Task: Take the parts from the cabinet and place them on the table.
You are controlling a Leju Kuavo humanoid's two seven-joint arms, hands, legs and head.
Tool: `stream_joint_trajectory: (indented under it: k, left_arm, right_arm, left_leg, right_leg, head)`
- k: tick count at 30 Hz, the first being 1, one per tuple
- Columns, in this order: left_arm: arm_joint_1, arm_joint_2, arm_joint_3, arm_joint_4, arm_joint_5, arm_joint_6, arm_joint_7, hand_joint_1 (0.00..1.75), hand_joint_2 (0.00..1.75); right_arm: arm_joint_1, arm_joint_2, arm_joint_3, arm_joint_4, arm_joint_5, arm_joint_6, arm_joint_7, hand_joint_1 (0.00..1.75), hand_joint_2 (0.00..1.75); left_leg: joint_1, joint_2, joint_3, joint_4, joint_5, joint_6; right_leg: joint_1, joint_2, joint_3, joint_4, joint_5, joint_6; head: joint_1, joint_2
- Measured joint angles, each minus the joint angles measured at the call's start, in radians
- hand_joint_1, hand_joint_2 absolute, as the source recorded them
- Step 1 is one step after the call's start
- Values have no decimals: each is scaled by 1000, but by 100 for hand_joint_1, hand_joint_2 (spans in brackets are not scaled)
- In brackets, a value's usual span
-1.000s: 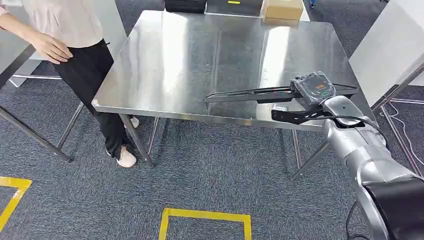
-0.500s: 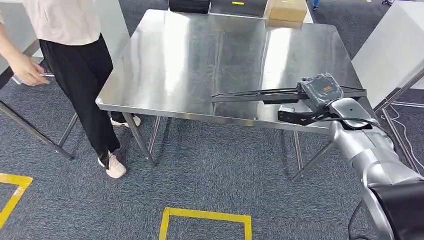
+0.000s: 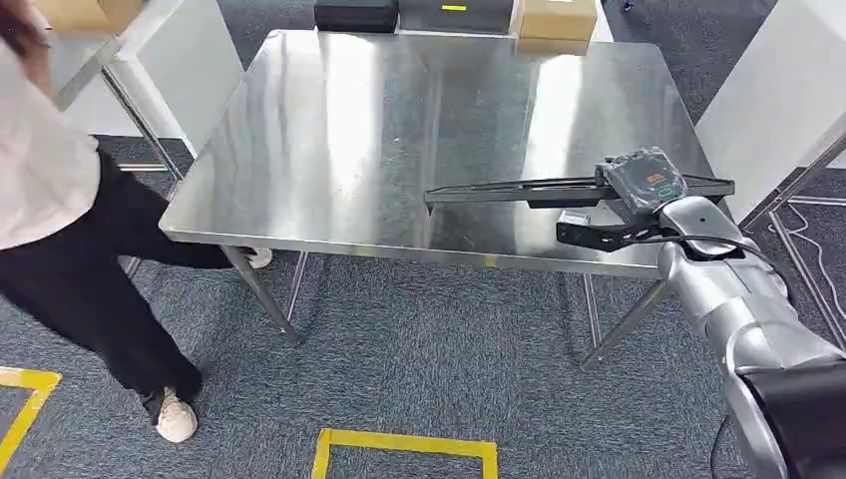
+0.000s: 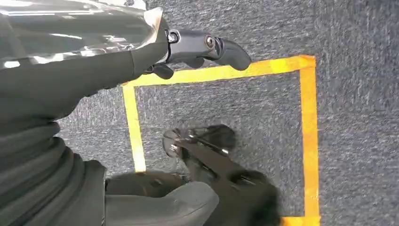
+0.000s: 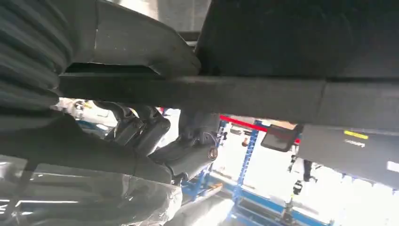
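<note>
A long flat black part lies level over the near right portion of the steel table. My right hand grips it at its right end. Whether the part touches the tabletop I cannot tell. The right wrist view has the same black part running across the picture, with the grey thumb pressed on it. My left hand hangs beside my body above the carpet, with nothing in its dark fingers.
A person in a light top and black trousers strides by the table's near left corner. A black case and a cardboard box sit at the table's far edge. A white panel stands to the right. Yellow tape marks the carpet.
The person has walked from the table's left side toward the near left of the picture. My right hand and the black part have shifted slightly right; the view has also shifted a little.
</note>
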Motion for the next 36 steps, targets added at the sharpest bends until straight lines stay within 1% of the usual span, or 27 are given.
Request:
stream_joint_trajectory:
  k: [1, 3, 4, 5, 7, 9, 11, 12, 13, 15, 16, 17, 18, 19, 20, 21, 22, 23, 24, 25, 27, 29, 30, 31, 32, 35, 36]
  left_arm:
    - [1, 1, 0, 0, 0, 0, 0, 0, 175]
    - [1, 3, 0, 0, 0, 0, 0, 0, 175]
    - [2, 5, 0, 0, 0, 0, 0, 0, 175]
    - [2, 6, 0, 2, 0, 0, 2, 0, 175]
    - [1, 6, 0, 1, -1, 0, 2, 0, 175]
    - [1, 6, 0, 1, -1, 0, 2, 0, 175]
    - [0, 5, 0, 2, -1, 0, 2, 0, 175]
    - [0, 5, 0, 2, 0, 1, 2, 0, 175]
    - [0, 5, -1, 2, 0, 2, 2, 0, 175]
    - [7, 3, -4, 2, -1, 0, -5, 0, 175]
    - [10, 2, -6, 2, -1, 0, -14, 0, 175]
    - [10, 3, -8, 2, 0, 0, -24, 0, 175]
    - [9, 3, -8, 2, 2, 0, -34, 0, 175]
    - [10, 3, -8, 2, 5, 0, -40, 0, 175]
    - [12, 4, -8, 2, 8, 3, -50, 0, 175]
    - [14, 6, -8, 4, 8, 10, -60, 0, 175]
    - [12, 6, -9, 5, 9, 11, -64, 0, 175]
    - [12, 6, -9, 4, 10, 12, -69, 0, 175]
    - [4, 6, -9, 4, 11, 15, -75, 0, 175]
    - [-5, 6, -9, 4, 11, 16, -82, 0, 175]
    - [-12, 2, -10, 3, 11, 22, -97, 0, 175]
    - [-12, -1, -10, 3, 11, 32, -119, 0, 175]
    - [-10, -2, -10, 3, 17, 39, -133, 0, 175]
    - [-8, -2, -10, 3, 21, 46, -149, 0, 175]
    - [-8, -2, -10, 3, 22, 51, -160, 0, 175]
    - [-9, 0, -10, 3, 25, 54, -174, 0, 175]
    - [-10, 0, -10, 3, 25, 55, -175, 0, 175]
  right_arm:
    - [3, 0, 0, 0, 0, 0, 0, 175, 175]
    - [2, 3, 0, 0, 0, 0, 0, 175, 175]
    - [5, 3, 0, 0, 0, 0, 0, 175, 175]
    - [3, 1, 0, 1, -2, -2, 0, 175, 175]
    - [8, 3, 0, 0, -3, -5, -2, 175, 175]
    - [8, 2, -2, -6, -6, -8, -3, 175, 175]
    - [19, 4, -1, -5, -8, -14, -6, 175, 175]
    - [33, 3, -1, -3, -10, -15, -6, 175, 175]
    - [52, 0, -1, 2, -10, -15, -6, 175, 175]
    - [79, -2, -1, 7, -10, -17, -10, 175, 175]
    - [83, -1, -1, 8, -10, -18, -18, 175, 175]
    - [84, 1, 0, 8, -11, -18, -24, 175, 175]
    - [84, 3, 0, 9, -13, -19, -27, 175, 175]
    - [88, 3, 0, 10, -14, -19, -33, 175, 175]
    - [98, 3, 0, 11, -16, -23, -42, 175, 175]
    - [102, 5, 1, 14, -17, -32, -51, 175, 175]
    - [106, 13, 3, 13, -16, -34, -56, 175, 175]
    - [97, 15, 3, 7, -16, -40, -61, 175, 175]
    - [83, 26, 3, -3, -19, -46, -67, 175, 175]
    - [69, 26, 4, -8, -20, -47, -72, 175, 175]
    - [57, 33, 5, -12, -30, -61, -85, 175, 175]
    - [64, 48, 5, -12, -38, -75, -102, 175, 175]
    - [70, 56, 6, -12, -43, -81, -116, 175, 175]
    - [79, 63, 8, -13, -52, -87, -129, 175, 175]
    - [83, 69, 10, -13, -59, -89, -135, 175, 175]
    - [82, 87, 14, -21, -68, -89, -146, 175, 175]
    - [79, 91, 16, -22, -71, -90, -146, 175, 175]
  left_leg:
    - [-1, 0, -2, -42, 55, 5]
    - [-5, 0, 48, -229, 202, 20]
    - [-11, -1, 73, -291, 231, 32]
    - [-20, 1, 89, -273, 205, 40]
    - [-30, 3, 123, -327, 158, 60]
    - [-32, 4, 157, -352, 137, 75]
    - [-26, -3, 209, -392, 128, 81]
    - [-25, -4, 231, -404, 124, 83]
    - [-23, -10, 257, -419, 111, 85]
    - [-23, -19, 310, -440, 90, 82]
    - [-24, -23, 333, -445, 75, 77]
    - [-24, -23, 354, -446, 58, 73]
    - [-24, -25, 373, -444, 40, 69]
    - [-24, -27, 391, -438, 19, 65]
    - [-27, -30, 390, -430, -5, 58]
    - [-28, -32, 408, -408, -30, 50]
    - [-28, -33, 398, -405, -43, 45]
    - [-27, -29, 403, -396, -48, 40]
    - [-27, -25, 398, -380, -49, 40]
    - [-25, -21, 368, -332, -39, 37]
    - [-16, -12, 276, -185, -26, 20]
    - [-8, -5, 180, -64, -105, 5]
    - [-6, -3, 144, -34, -148, 1]
    - [-4, -2, 119, -35, -160, 1]
    - [-3, -2, 116, -65, -128, 4]
    - [-3, 2, 183, -293, 63, 24]
    - [-8, 2, 190, -341, 69, 31]
  right_leg:
    - [1, 2, 22, -1, -17, 1]
    - [1, 3, 68, -3, -52, 4]
    - [-2, 1, 74, -11, -69, 8]
    - [7, 2, 83, -25, -74, 15]
    - [7, 1, 118, -57, -75, 29]
    - [13, 0, 127, -45, -48, 64]
    - [12, 1, 37, 109, -14, 58]
    - [12, 1, -22, 185, -22, 45]
    - [12, 2, -73, 238, -51, 32]
    - [12, 4, -151, 244, -144, 23]
    - [10, 4, -179, 215, -172, 18]
    - [5, 3, -196, 165, -174, 31]
    - [-3, 2, -204, 100, -133, 51]
    - [-14, -2, -205, 20, -27, 92]
    - [-19, -17, -200, -34, 144, 134]
    - [-3, -23, -196, -47, 202, 116]
    - [-5, -19, -181, -23, 202, 81]
    - [-6, -15, -188, -20, 192, 62]
    - [-6, -14, -189, -16, 188, 53]
    - [-14, -12, -183, -13, 183, 46]
    - [-9, -7, -170, -15, 170, 28]
    - [-3, -6, -157, -16, 158, 10]
    - [-2, -5, -151, -16, 152, 3]
    - [-1, -3, -144, -16, 146, 2]
    - [-1, -2, -138, -16, 142, 3]
    - [-1, 2, -125, -17, 135, 8]
    - [7, 3, -125, -10, 130, 15]
  head:
    - [-1, 0]
    - [-1, 0]
    - [2, 0]
    - [1, 0]
    - [-6, 0]
    - [-5, 0]
    - [-4, 0]
    - [-3, 0]
    - [-2, 0]
    - [0, 0]
    - [-1, 0]
    - [0, 0]
    - [1, 0]
    - [1, 0]
    - [0, 0]
    - [2, 0]
    - [1, 0]
    - [1, 0]
    - [2, 0]
    - [2, 0]
    - [-3, 0]
    - [-4, 0]
    - [-3, 0]
    - [-4, 0]
    - [-3, 0]
    - [-3, 0]
    - [-5, 0]
